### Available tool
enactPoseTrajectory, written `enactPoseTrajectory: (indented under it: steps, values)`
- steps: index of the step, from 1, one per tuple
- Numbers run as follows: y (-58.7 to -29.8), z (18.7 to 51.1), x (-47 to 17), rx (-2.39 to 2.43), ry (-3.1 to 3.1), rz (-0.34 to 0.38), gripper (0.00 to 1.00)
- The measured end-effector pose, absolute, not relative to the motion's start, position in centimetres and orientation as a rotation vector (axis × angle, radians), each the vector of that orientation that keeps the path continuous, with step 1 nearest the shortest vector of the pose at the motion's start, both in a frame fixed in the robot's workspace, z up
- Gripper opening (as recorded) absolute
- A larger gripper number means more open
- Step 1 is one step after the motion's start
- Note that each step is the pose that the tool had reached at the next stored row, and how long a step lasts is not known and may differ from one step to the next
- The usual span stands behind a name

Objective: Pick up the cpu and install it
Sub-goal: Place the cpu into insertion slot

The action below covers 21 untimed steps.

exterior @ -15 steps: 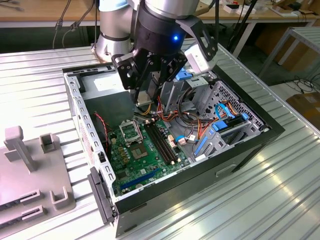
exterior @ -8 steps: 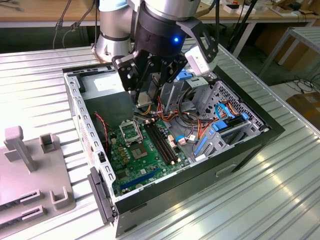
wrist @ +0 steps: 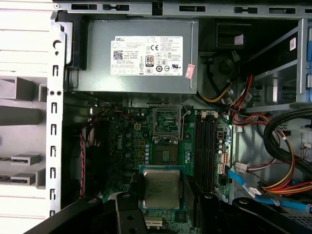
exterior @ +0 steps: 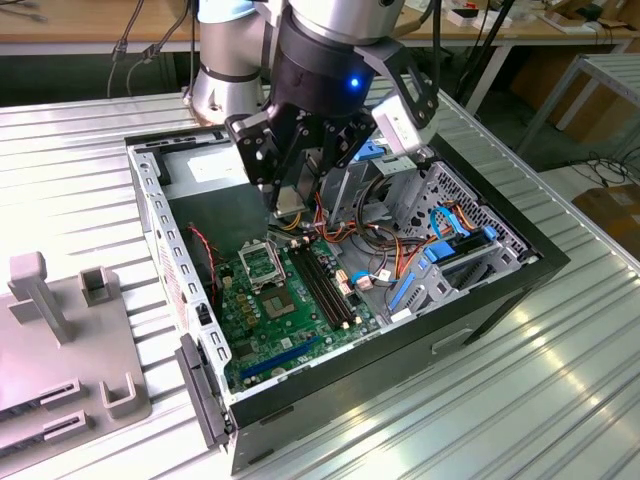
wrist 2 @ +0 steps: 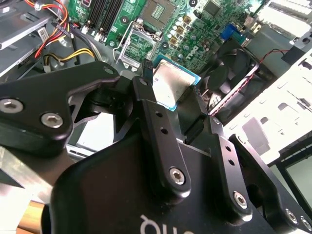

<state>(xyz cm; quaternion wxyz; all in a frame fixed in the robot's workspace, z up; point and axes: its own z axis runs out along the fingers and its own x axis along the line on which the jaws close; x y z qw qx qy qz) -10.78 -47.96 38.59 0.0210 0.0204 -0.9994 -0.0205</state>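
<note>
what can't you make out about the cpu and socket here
- cpu side edges: covered by fingers of the gripper, both wrist views.
- cpu underside: turned away from both wrist cameras.
- socket pins: too small, first wrist view.
- cpu's height above the motherboard: exterior view, gripper in front.

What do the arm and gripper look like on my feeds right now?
The arm is silver-grey metal with rounded joints. The gripper is matte black, with a glowing blue light on its body, jointed linkage fingers fastened by silver screws, and white lettering.
</note>
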Motion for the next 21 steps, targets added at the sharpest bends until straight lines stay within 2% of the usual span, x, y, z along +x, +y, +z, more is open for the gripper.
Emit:
enactPoseTrajectory:
  steps: [21]
  values:
    - [-48.48,38.41,-10.78,0.063,-3.098,-0.063,0.45]
